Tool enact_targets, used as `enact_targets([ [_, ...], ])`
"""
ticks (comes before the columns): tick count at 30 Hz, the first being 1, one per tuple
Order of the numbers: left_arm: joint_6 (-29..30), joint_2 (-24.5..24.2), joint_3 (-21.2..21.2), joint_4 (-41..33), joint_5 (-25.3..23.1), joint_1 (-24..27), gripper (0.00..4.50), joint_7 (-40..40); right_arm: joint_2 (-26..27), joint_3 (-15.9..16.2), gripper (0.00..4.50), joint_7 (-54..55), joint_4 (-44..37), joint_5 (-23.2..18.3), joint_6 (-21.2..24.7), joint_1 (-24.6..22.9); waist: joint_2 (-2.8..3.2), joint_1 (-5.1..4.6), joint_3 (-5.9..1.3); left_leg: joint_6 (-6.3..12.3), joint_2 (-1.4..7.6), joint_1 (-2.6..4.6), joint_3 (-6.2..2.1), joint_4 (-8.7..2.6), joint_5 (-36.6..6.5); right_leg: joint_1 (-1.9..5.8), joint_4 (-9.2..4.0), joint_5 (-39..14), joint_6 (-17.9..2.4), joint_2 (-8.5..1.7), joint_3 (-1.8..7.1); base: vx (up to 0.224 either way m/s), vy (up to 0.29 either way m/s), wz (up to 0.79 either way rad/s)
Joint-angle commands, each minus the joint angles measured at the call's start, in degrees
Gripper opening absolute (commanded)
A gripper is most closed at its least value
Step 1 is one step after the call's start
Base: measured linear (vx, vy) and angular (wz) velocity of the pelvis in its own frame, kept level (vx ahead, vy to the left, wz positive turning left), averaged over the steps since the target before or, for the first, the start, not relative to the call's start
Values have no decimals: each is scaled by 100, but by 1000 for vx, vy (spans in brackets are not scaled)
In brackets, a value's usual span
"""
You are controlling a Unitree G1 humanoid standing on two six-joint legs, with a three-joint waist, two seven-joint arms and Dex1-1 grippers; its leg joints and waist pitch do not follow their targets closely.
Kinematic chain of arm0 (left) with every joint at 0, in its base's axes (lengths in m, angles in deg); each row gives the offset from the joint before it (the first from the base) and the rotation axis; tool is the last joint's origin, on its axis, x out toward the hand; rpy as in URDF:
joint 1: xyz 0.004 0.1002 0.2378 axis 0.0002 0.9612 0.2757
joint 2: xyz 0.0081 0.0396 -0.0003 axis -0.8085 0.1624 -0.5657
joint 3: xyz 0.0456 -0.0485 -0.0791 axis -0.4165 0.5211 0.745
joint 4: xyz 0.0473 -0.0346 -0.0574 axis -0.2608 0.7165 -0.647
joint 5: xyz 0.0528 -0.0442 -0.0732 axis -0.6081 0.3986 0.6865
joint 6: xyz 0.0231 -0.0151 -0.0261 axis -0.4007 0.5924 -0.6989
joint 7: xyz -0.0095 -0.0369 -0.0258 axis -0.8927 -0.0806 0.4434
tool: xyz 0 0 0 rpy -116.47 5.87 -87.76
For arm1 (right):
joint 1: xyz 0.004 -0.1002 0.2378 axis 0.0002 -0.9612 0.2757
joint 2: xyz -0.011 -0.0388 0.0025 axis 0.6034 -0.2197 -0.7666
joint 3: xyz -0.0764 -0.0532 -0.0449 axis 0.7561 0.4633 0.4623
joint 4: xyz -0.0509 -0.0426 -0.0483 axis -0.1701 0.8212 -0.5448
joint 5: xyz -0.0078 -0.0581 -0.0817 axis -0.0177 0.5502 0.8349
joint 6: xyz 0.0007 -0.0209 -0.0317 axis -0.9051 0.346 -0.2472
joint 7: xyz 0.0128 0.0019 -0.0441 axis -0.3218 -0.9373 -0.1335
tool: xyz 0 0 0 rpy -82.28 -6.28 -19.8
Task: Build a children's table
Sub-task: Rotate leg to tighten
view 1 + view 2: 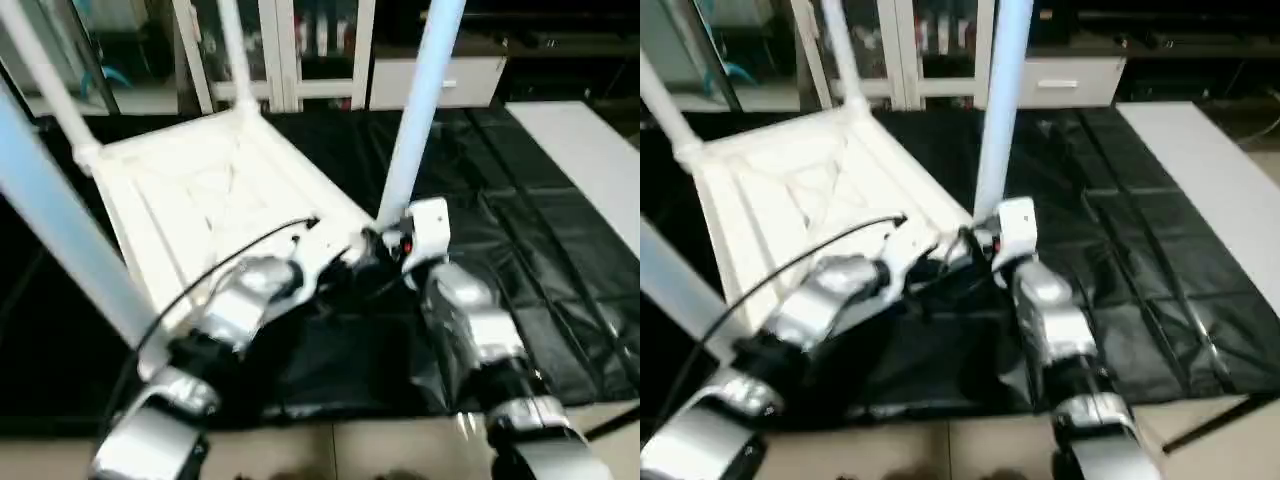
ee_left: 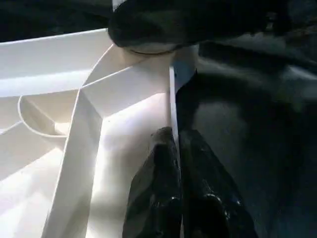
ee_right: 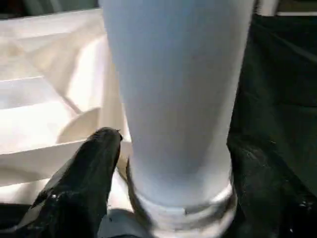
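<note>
The white tabletop point(image 1: 200, 190) lies upside down on the black cover, ribbed underside up. Four white legs stand up from its corners: the near right leg point(image 1: 420, 100), the near left leg point(image 1: 60, 240) and two far legs point(image 1: 235, 50) point(image 1: 45, 85). My left gripper point(image 2: 176, 136) is shut on the thin rim of the tabletop point(image 2: 171, 99) close to the near right corner. My right gripper point(image 3: 173, 163) grips the base of the near right leg point(image 3: 173, 89) just above its socket, with one black finger point(image 3: 84, 183) on either side of it.
The black cover point(image 1: 520, 260) spreads to the right of the tabletop. A white board point(image 1: 590, 160) lies at the far right. A white glass-door cabinet point(image 1: 290, 50) and a white drawer unit point(image 1: 440, 80) stand behind. Pale floor point(image 1: 380, 450) runs along the near edge.
</note>
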Motion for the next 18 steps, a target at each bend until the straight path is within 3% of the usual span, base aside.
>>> enact_targets([
  [1, -65, -130, -304, -247, 137, 218, 0, 644, -192, 243, 387, -584, -563, -181, 230, -83, -40, 37, -348, 468, 287, 67, -136, -492, -967, 271, -394, -660, -1592, -262, 175, 0, 0, 0],
  [3, -244, -338, -372, -473, 297, 361, 0, 1144, -518, 422, 415, -1072, -985, -232, 424, -275, -24, 61, -370, 568, 292, 70, -127, -464, -700, 276, -340, -218, -1654, -257, 176, 0, 0, 0],
  [6, -325, -629, -446, -808, 528, 549, 0, 1789, -1089, 676, 434, -1928, -1724, -392, 813, -625, -22, 127, -356, 658, 302, 81, -115, -468, -637, 272, -334, -123, -1683, -261, 181, 0, 0, 0],
  [12, -284, -1013, -487, -1194, 705, 712, 0, 2452, -2223, 1121, 434, -3350, -2773, -574, 1191, -1222, -24, 279, -313, 413, 337, 135, -106, -517, -1092, 243, -394, -697, -1536, -276, 210, 0, 0, 0],
  [13, -277, -1044, -490, -1244, 727, 729, 0, 2510, -2330, 1154, 434, -3459, -2860, -593, 1229, -1280, -35, 261, -309, 400, 328, 108, -113, -524, -1095, 253, -388, -721, -1529, -272, 210, 0, 0, 0],
  [18, -259, -1145, -457, -1378, 806, 770, 0, 2654, -2726, 1235, 434, -3852, -3106, -586, 1315, -1498, -52, 282, -312, 330, 327, 112, -114, -520, -1105, 233, -403, -852, -1482, -283, 219, 0, 0, 0],
])
